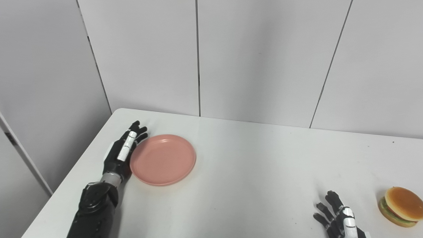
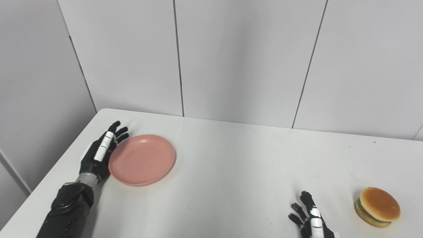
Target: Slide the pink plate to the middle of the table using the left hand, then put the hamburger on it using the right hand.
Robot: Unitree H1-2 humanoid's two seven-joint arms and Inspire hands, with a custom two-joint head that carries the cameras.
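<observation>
A round pink plate point(image 1: 163, 158) lies flat on the left part of the white table point(image 1: 257, 165). My left hand point(image 1: 123, 150) stands on edge right against the plate's left rim, fingers stretched out and apart, holding nothing. The hamburger point(image 1: 400, 206), with a tan bun and green lettuce, sits near the table's right front. My right hand point(image 1: 337, 216) rests low at the picture's bottom edge, left of the hamburger and apart from it, fingers spread and empty.
Grey wall panels point(image 1: 257, 59) rise behind the table's far edge. The table's left edge point(image 1: 76, 165) runs close beside my left arm.
</observation>
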